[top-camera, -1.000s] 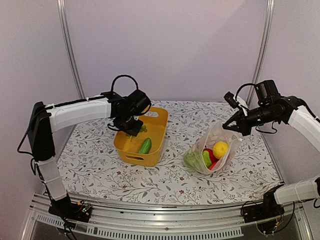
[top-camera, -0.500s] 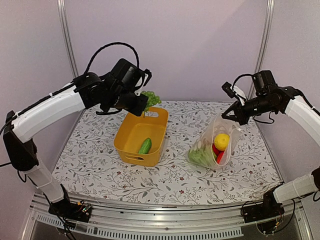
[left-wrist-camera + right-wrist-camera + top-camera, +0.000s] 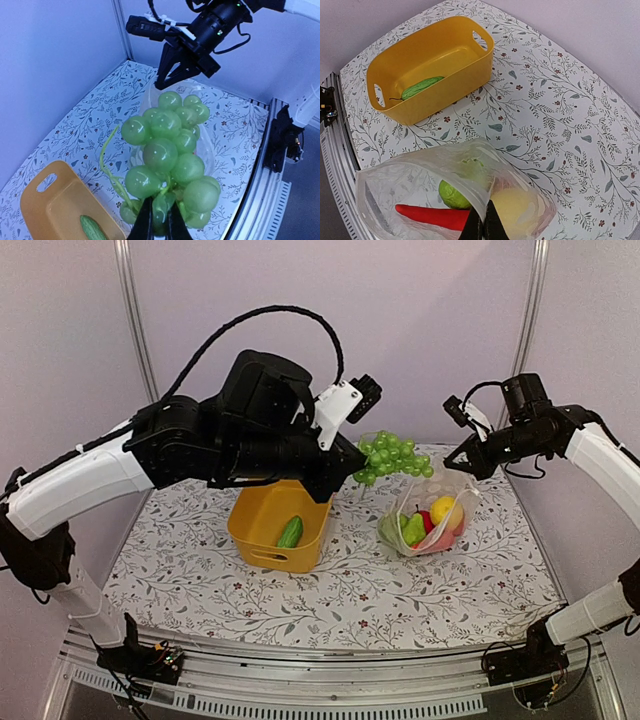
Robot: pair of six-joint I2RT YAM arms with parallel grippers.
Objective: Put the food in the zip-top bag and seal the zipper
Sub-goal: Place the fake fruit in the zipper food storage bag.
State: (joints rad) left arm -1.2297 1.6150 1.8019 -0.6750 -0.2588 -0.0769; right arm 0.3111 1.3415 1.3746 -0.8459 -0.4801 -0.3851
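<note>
One floral tablecloth (image 3: 300,610), lilac walls (image 3: 400,330); left gripper (image 3: 159,220) pinching grapes (image 3: 170,160), right gripper (image 3: 482,225) pinching zip-top bag (image 3: 420,172) rim.

left arm (image 3: 80,483): white shells, black joints, thick black cable looping at upper centre. right arm (image 3: 605,455): same colours, thin black cables. left gripper (image 3: 159,214): slim black fingers.

grapes (image 3: 170,155) green | zip-top bag (image 3: 415,177) clear | basket (image 3: 442,92) yellow | tabletop (image 3: 330,602) white — floral print
</note>
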